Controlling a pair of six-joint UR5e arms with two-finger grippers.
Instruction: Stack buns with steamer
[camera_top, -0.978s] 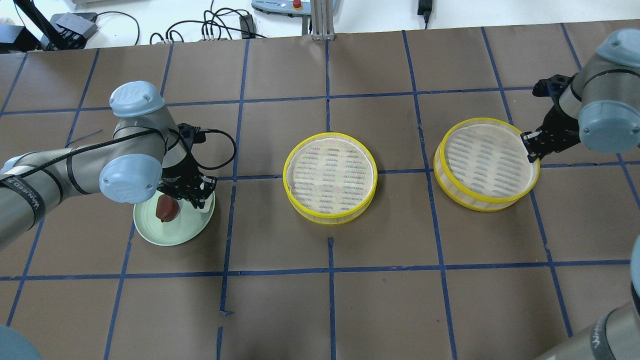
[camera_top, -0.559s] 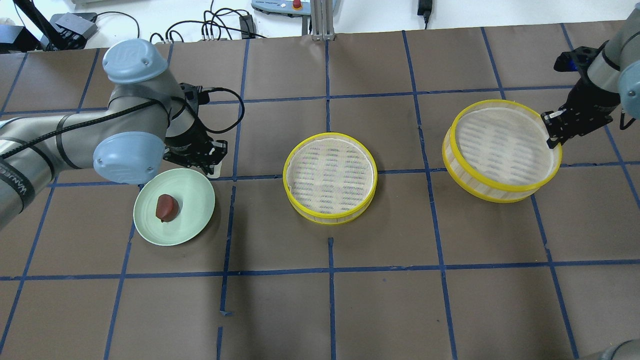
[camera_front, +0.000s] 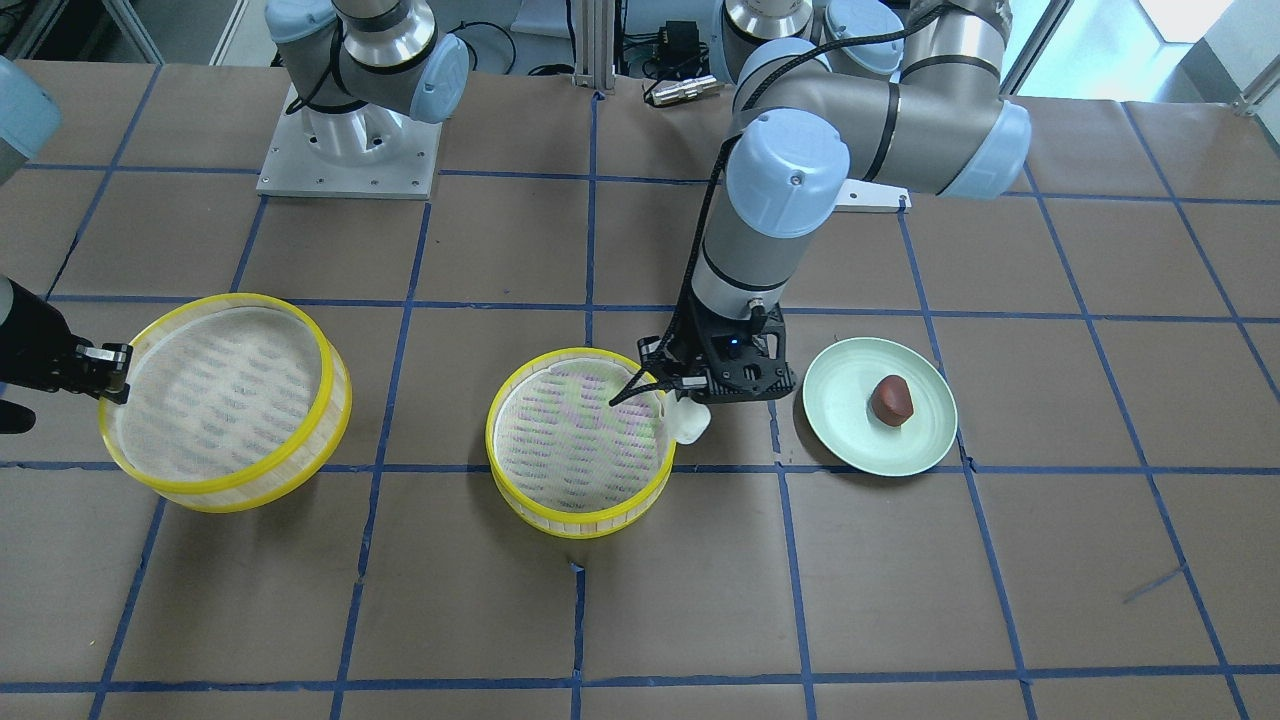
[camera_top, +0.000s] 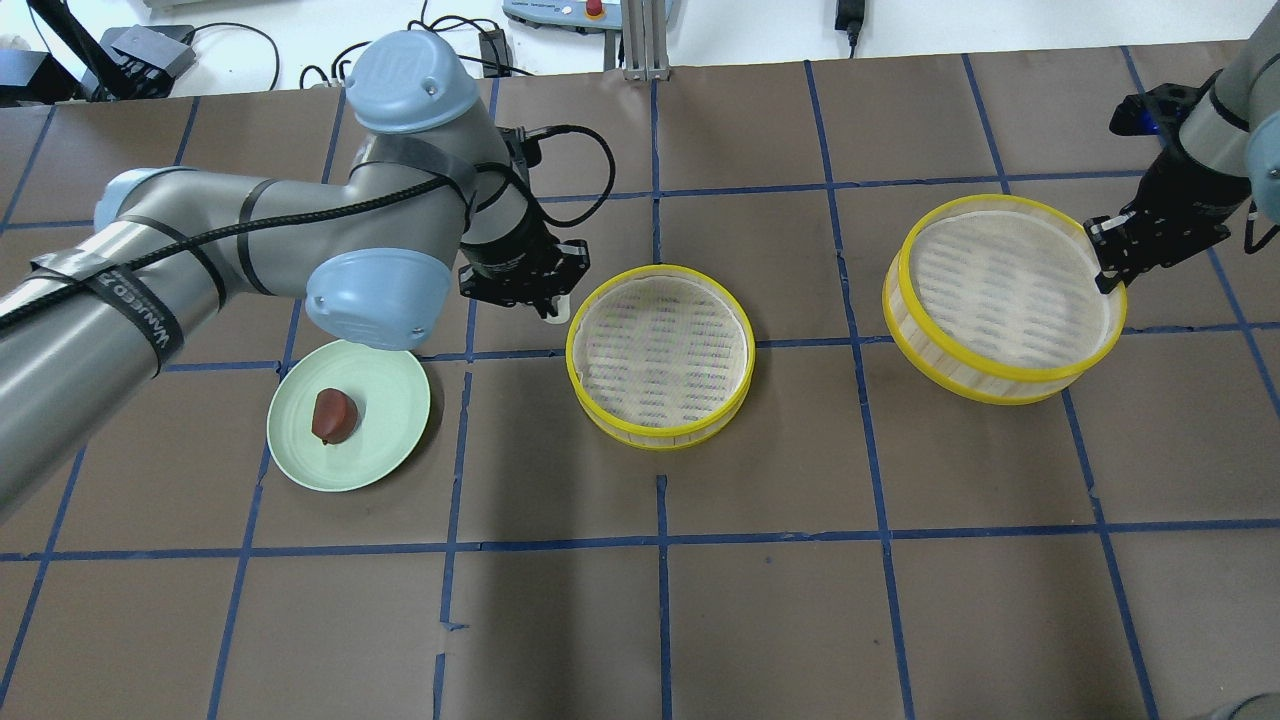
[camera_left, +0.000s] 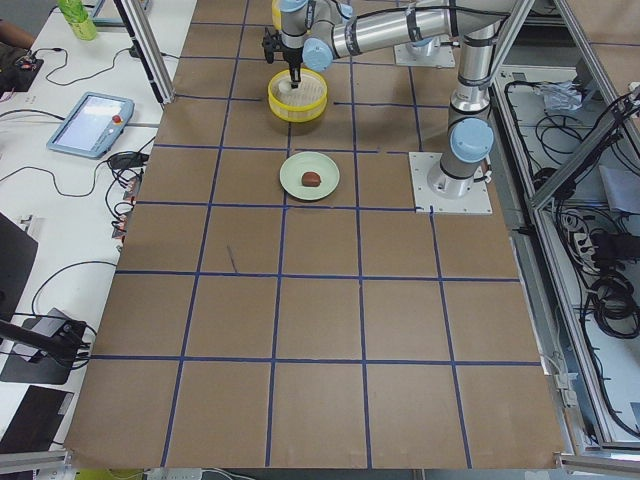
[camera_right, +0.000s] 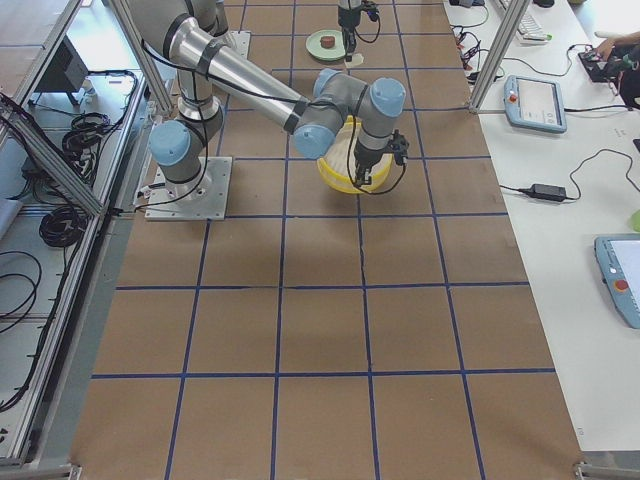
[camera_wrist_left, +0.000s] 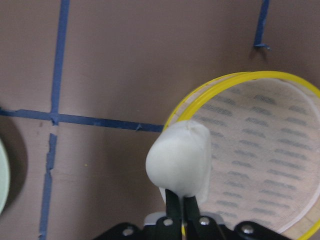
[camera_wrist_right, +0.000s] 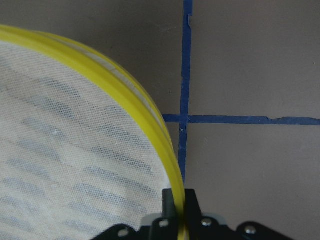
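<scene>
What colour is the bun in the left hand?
White: the small rounded bun, clearest in the left wrist view.

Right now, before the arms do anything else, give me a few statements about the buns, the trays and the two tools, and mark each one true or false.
1. The left tool is shut on the white bun. True.
2. The white bun already lies inside the middle steamer tray. False: it is held in the left tool at that tray's edge, not set down.
3. The reddish-brown bun sits on the green plate. True.
4. The right tool is open and clear of both trays. False: it is shut on the yellow rim of the other steamer tray.
</scene>
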